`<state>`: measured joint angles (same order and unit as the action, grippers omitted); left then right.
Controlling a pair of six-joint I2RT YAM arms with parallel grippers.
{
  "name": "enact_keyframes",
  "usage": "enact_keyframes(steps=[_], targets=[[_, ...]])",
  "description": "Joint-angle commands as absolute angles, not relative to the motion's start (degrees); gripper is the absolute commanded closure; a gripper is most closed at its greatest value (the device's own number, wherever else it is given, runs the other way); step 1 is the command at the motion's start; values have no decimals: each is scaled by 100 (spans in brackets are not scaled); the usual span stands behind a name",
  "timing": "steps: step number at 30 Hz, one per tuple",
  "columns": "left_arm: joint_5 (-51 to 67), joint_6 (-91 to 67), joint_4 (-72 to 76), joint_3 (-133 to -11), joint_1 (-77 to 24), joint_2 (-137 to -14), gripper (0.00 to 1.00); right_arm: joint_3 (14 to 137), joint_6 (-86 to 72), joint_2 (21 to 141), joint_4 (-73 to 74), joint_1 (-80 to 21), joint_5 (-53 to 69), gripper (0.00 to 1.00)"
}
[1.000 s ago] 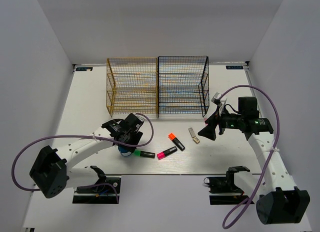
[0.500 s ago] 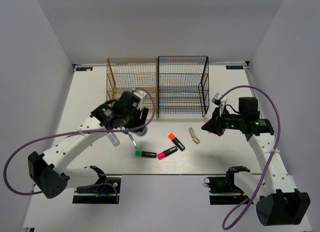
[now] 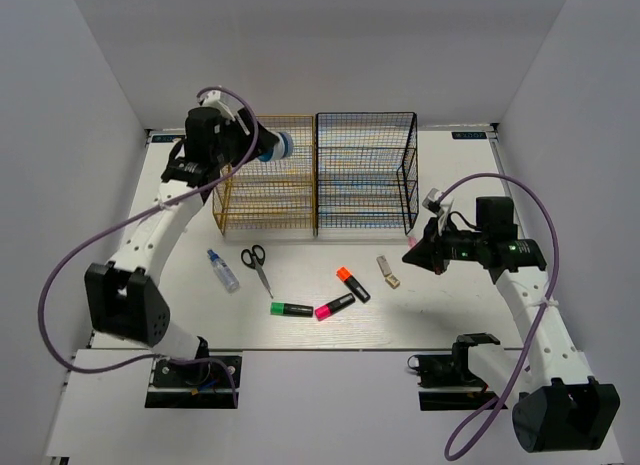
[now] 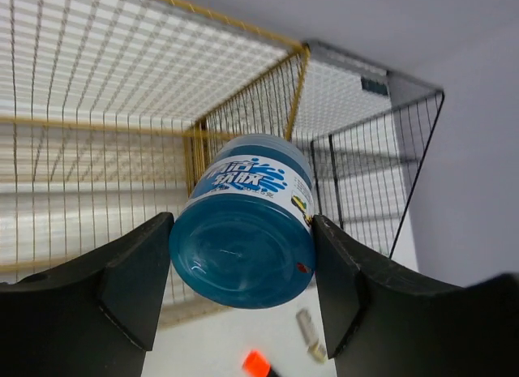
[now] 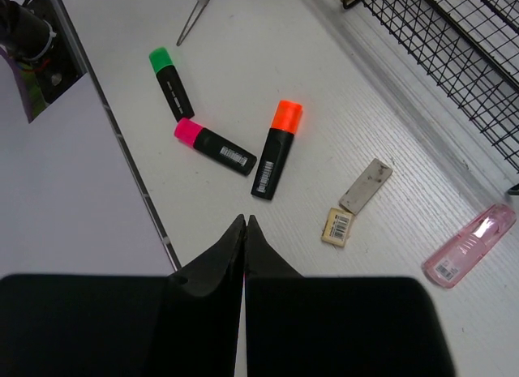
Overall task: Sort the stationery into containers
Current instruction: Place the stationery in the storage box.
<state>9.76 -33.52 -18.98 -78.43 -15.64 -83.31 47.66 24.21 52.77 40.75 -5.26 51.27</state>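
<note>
My left gripper (image 3: pixel 268 145) is shut on the blue round tub (image 3: pixel 281 145) (image 4: pixel 243 231), held high at the top front edge of the golden-yellow rack (image 3: pixel 265 175) (image 4: pixel 97 126). The black rack (image 3: pixel 365 173) stands beside it. On the table lie scissors (image 3: pixel 256 262), green (image 3: pixel 291 308), pink (image 3: pixel 334 306) and orange (image 3: pixel 352 283) highlighters, and small beige pieces (image 3: pixel 388 270). My right gripper (image 3: pixel 412 243) (image 5: pixel 245 220) is shut on nothing, above the table right of the beige pieces. A pink piece (image 5: pixel 470 244) lies close to the black rack.
A small clear bottle with a blue cap (image 3: pixel 222 270) lies left of the scissors. White walls close in the table on three sides. Purple cables loop from both arms. The table's front edge (image 5: pixel 138 190) runs just past the highlighters.
My left arm has lifted the blue tub off the front of the table and swung it up and back to the golden rack. My right gripper has closed from open.
</note>
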Motion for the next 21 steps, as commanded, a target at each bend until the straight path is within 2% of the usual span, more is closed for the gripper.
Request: enact_keyframes(steps=[1, 7, 11, 21], targets=[[1433, -3990, -528, -8375, -1319, -8673, 100, 4720, 2426, 5317, 4104, -519, 5335, 100], [1590, -4192, -44, -8841, -1012, -9272, 100, 4693, 2505, 5370, 4113, -519, 5317, 100], [2450, -4587, -377, -9997, -730, -10201, 100, 4685, 2531, 5388, 4113, -527, 5274, 100], [3936, -5131, -1028, -11214, -238, -11230, 100, 4685, 2584, 5458, 4122, -519, 5238, 100]])
